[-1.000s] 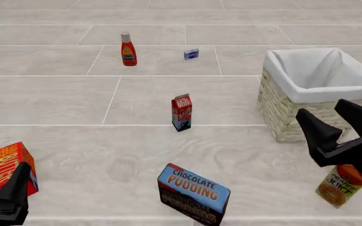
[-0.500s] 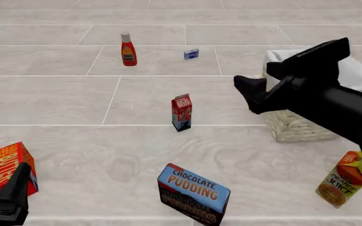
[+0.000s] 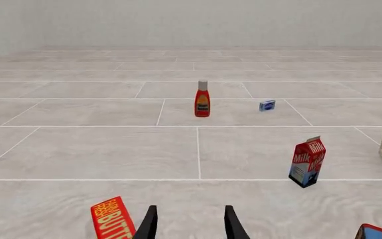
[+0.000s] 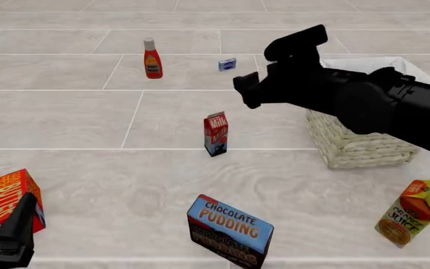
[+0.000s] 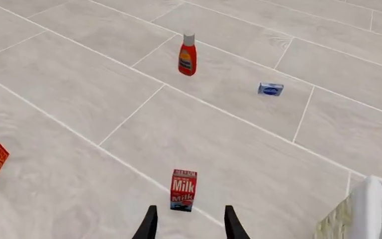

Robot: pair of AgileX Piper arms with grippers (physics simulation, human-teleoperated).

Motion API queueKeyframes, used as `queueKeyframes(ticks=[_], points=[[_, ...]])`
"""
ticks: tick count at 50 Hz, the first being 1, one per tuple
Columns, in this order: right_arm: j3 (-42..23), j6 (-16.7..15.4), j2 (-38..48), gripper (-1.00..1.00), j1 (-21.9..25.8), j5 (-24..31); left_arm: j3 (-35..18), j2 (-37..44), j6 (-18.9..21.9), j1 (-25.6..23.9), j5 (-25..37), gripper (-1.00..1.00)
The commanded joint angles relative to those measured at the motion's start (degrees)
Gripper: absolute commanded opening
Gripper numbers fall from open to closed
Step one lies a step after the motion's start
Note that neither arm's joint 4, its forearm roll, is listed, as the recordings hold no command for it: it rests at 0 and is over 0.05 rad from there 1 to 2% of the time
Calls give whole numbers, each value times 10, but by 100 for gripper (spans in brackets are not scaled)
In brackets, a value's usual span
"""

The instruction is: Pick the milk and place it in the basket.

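The milk (image 4: 216,133) stands upright on the tiled surface near the middle, a red-topped carton with a blue and white base; both wrist views also catch the milk (image 3: 307,162) (image 5: 183,190). At the right sits the wicker basket (image 4: 353,147) with its white liner, largely covered by my right arm. My right gripper (image 4: 257,73) hovers open above and to the right of the milk, nothing between its fingers (image 5: 151,221). Low in the near-left corner, my left gripper (image 4: 0,217) is open and empty, next to the butter box.
A ketchup bottle (image 4: 152,59) and a small blue box (image 4: 228,64) stand at the back. A butter box (image 4: 17,199) is near left, a chocolate pudding box (image 4: 230,230) near centre, an orange juice carton (image 4: 413,213) near right.
My right arm has swung up and to the left, from the near right past the basket front to a spot above and right of the milk. The left arm stayed put.
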Motion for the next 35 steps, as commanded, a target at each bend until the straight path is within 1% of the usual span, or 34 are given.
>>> queueKeyframes(ticks=[1, 7, 12, 21, 28, 35], points=[[-54, 4, 77, 100, 6, 7, 0, 2, 0, 0, -2, 100], [-82, 23, 114, 100, 11, 8, 0, 2, 0, 0, -2, 100], [-91, 17, 133, 100, 4, 3, -3, 8, 0, 0, -5, 100], [-117, 30, 183, 100, 5, -5, -3, 7, 0, 0, -5, 100], [-161, 27, 230, 100, 2, 7, -3, 8, 0, 0, -5, 100], [-179, 33, 254, 100, 4, 8, -3, 8, 0, 0, -5, 100]])
